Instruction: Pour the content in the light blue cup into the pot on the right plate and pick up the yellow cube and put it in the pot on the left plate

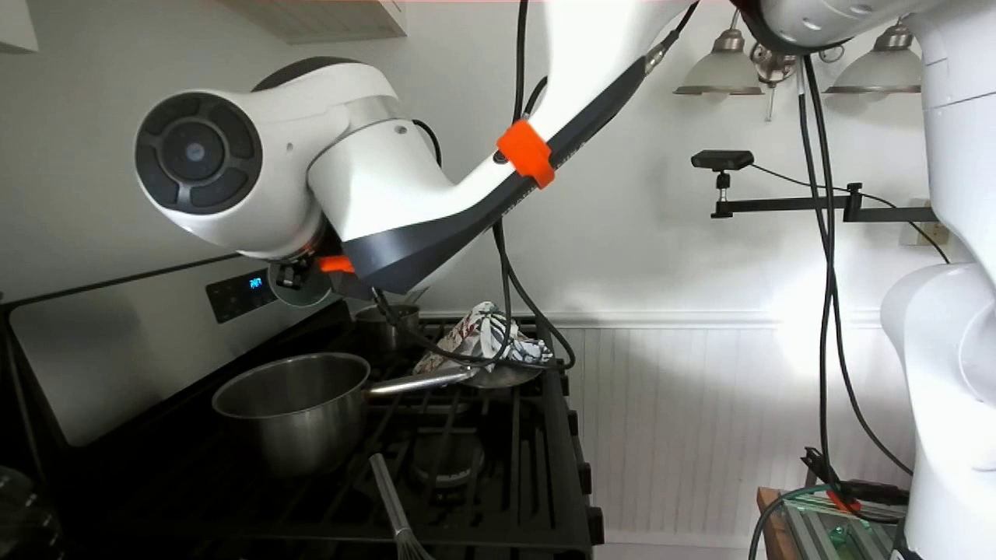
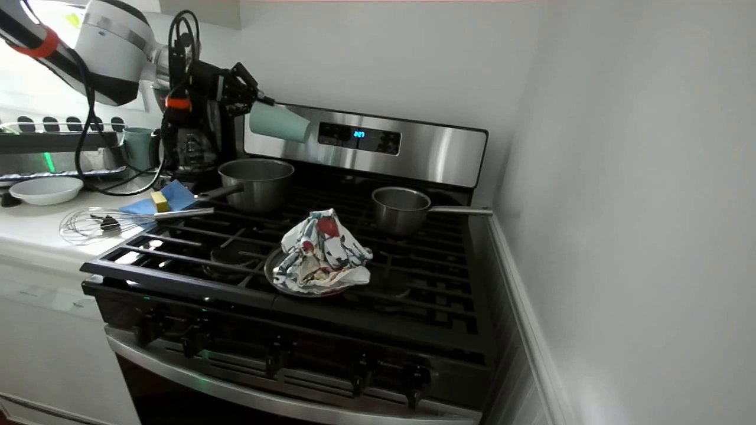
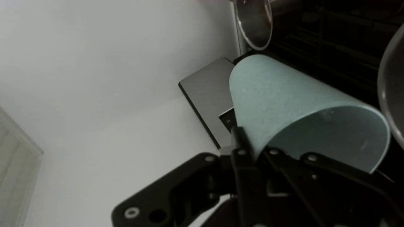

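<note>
The light blue cup (image 2: pixel 279 122) is held in the air by my gripper (image 2: pixel 264 100). It lies nearly on its side. In the wrist view the cup (image 3: pixel 284 88) shows its open mouth toward the lower right. My gripper (image 3: pixel 252 151) is shut on the cup's wall at the rim. No content shows in the visible part of the cup. The cup also shows in an exterior view (image 1: pixel 307 292). The big steel pot (image 2: pixel 260 192) stands at the back left of the stove, the smaller pot (image 2: pixel 401 215) at the back right. The yellow cube (image 2: pixel 160 202) sits on a blue cloth (image 2: pixel 139 206).
A pan with a patterned cloth (image 2: pixel 325 254) stands at the stove's middle front. A whisk (image 2: pixel 106 227) lies across the counter and stove edge. A coffee maker (image 2: pixel 195 147), a teal mug (image 2: pixel 139 147) and a white bowl (image 2: pixel 47 189) stand at the left. A wall (image 2: pixel 620 236) bounds the right.
</note>
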Robot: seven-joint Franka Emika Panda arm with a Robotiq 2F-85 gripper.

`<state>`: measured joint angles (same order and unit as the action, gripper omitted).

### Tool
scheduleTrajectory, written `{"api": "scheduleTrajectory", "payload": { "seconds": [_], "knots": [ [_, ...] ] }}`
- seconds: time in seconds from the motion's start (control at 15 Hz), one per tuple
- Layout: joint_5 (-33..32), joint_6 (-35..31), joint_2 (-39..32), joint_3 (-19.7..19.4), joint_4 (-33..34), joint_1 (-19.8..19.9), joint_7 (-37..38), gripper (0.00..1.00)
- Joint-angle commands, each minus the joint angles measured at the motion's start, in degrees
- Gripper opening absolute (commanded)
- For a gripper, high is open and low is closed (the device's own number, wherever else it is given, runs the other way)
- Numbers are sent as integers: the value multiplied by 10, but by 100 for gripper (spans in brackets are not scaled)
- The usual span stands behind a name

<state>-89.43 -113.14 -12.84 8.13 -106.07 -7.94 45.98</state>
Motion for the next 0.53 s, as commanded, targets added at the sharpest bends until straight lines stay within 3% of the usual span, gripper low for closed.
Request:
{"api": "scheduleTrajectory", "payload": {
  "seconds": [0.0, 0.47],
  "knots": [
    [-77, 14, -25, -4, 19, -14, 9, 1],
    [-136, 36, -45, 0, 18, -22, -19, 1]
  ]
}}
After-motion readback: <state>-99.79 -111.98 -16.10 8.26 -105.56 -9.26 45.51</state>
